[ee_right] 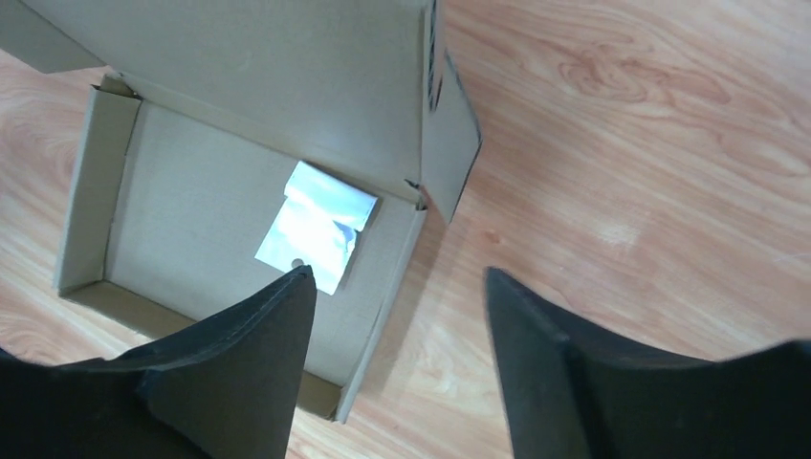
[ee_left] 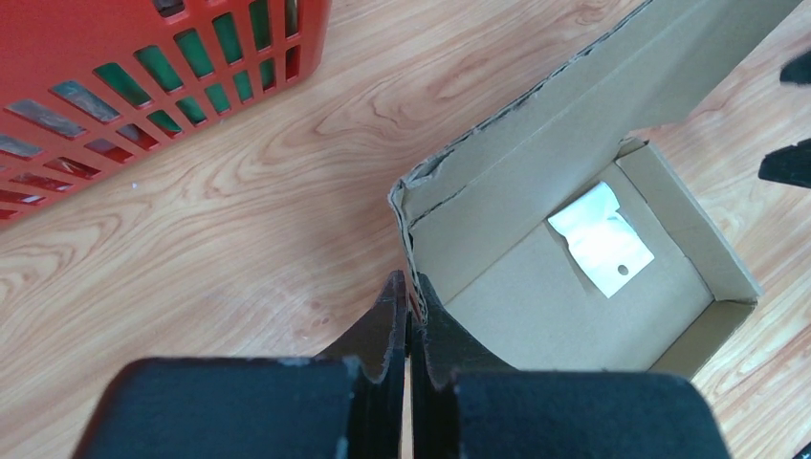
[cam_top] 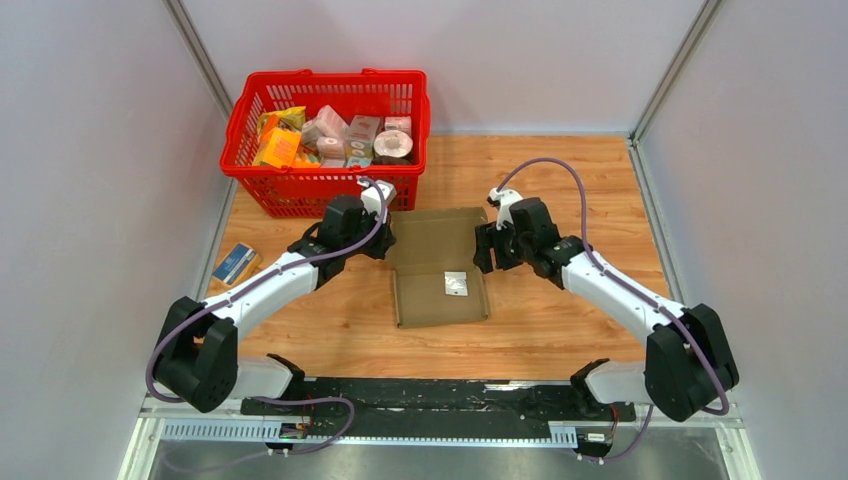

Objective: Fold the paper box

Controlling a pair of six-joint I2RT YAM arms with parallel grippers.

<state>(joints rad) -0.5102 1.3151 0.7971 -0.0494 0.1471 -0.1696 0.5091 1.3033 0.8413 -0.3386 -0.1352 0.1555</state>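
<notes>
Paper box (cam_top: 430,300) sits mid-bench (cam_top: 560,330), just in front of red basket (cam_top: 290,192); side walls up, lid flap open toward the back, white packet (cam_top: 455,283) inside. Left end effector (ee_left: 409,311) closed, pinching the lid flap's left edge. Right end effector (ee_right: 399,277) open above the right wall, gripping nothing.

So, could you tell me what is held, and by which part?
Left gripper pinches the paper box by the left edge of its lid flap; right gripper, open, holds nothing.
</notes>
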